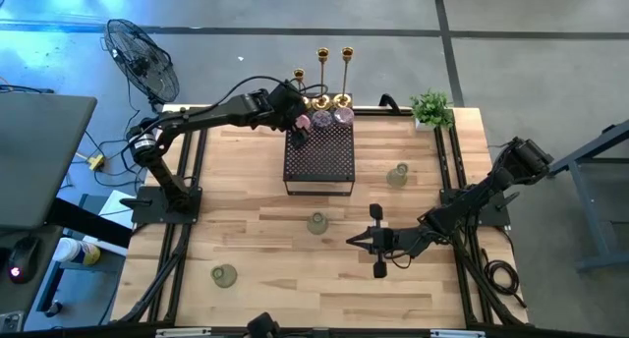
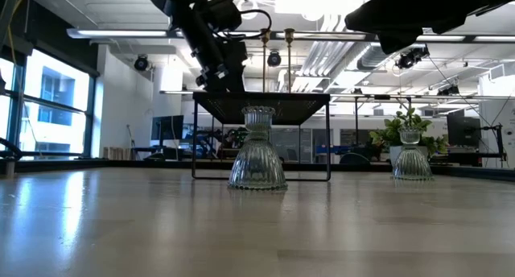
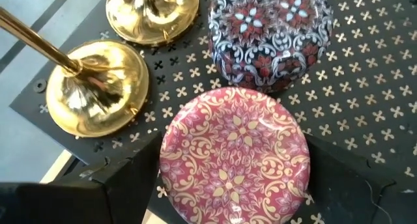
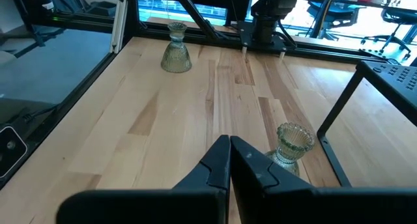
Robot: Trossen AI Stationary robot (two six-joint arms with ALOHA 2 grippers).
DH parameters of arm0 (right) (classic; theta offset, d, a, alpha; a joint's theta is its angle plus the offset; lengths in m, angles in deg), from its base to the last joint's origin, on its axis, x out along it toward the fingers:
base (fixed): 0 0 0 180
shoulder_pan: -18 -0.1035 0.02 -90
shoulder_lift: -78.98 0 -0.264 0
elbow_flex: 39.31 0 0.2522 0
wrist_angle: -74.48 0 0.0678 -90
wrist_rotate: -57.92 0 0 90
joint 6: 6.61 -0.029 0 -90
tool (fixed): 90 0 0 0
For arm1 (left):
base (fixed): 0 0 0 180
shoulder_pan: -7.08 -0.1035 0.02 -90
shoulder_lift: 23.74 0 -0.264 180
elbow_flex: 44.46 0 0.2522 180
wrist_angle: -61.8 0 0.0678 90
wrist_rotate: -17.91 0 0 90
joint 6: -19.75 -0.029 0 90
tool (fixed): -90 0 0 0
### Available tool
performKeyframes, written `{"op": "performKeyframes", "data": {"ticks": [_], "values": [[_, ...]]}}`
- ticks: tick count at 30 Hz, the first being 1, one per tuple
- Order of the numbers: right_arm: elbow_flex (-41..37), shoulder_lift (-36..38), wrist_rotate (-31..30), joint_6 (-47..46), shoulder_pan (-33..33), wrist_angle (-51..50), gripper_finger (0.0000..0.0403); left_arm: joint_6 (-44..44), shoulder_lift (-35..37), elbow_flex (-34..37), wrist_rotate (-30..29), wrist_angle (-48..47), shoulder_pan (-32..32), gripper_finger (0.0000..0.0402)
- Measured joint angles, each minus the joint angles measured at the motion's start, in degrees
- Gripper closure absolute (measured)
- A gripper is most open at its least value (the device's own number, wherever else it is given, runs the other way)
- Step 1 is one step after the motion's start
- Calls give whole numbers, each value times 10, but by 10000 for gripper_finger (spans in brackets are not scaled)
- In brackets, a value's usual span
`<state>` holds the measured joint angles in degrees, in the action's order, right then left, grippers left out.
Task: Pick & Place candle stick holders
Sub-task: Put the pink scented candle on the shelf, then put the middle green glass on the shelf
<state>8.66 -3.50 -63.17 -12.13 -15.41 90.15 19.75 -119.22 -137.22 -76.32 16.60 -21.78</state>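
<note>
The counter [image 1: 256, 245] is pale wood in planks, smooth with a soft sheen. The stand [image 3: 365, 87] is black perforated metal, matt. Two candlestick bases [image 3: 98, 87] are polished gold metal, mirror-bright. A pink tin [image 3: 234, 155] and a dark tin [image 3: 270, 35] look glossy, with ornate patterns. Pale green ribbed cups [image 2: 257, 160] are clear glass. The right gripper [image 4: 229, 160] is matt black.

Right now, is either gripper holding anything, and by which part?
The left gripper has its jaws on either side of a pink patterned tin on the black mesh stand; a firm grip cannot be told. The right gripper is shut and empty.
</note>
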Motion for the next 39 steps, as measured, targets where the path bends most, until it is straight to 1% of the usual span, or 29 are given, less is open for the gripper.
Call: {"op": "performKeyframes", "data": {"ticks": [5, 15, 20, 23, 25, 28, 31, 34, 36, 37, 39], "values": [[0, 0, 0, 0, 0, 0, 401, 0, 1, 0, -21, -1, 0, 64], [0, 0, 0, 0, 0, 0, 402, -10, 18, -1, -15, 0, 0, 64], [0, 0, 0, 0, 0, 0, 401, -12, 33, -13, -11, -4, 1, 64], [0, 0, 0, 0, 0, 0, 402, -27, 44, -33, -8, -37, 1, 64], [0, 0, -1, 0, 0, 0, 402, -43, 51, -48, -3, -73, 8, 72], [0, 0, 0, 0, 0, -1, 401, -78, 74, -51, -16, -112, 34, 106], [0, 0, 6, -3, 0, -1, 402, -109, 112, -17, -52, -90, 80, 171], [0, 0, 25, -5, 0, -2, 402, -133, 160, 52, -50, -37, 114, 251], [0, 0, 28, -7, 0, -2, 401, -134, 204, 109, -50, 3, 127, 302], [0, 0, 28, -11, 0, -2, 401, -133, 229, 140, -40, 24, 130, 328], [0, 0, 28, -16, 0, -5, 402, -126, 281, 201, 16, 58, 131, 373]]}}
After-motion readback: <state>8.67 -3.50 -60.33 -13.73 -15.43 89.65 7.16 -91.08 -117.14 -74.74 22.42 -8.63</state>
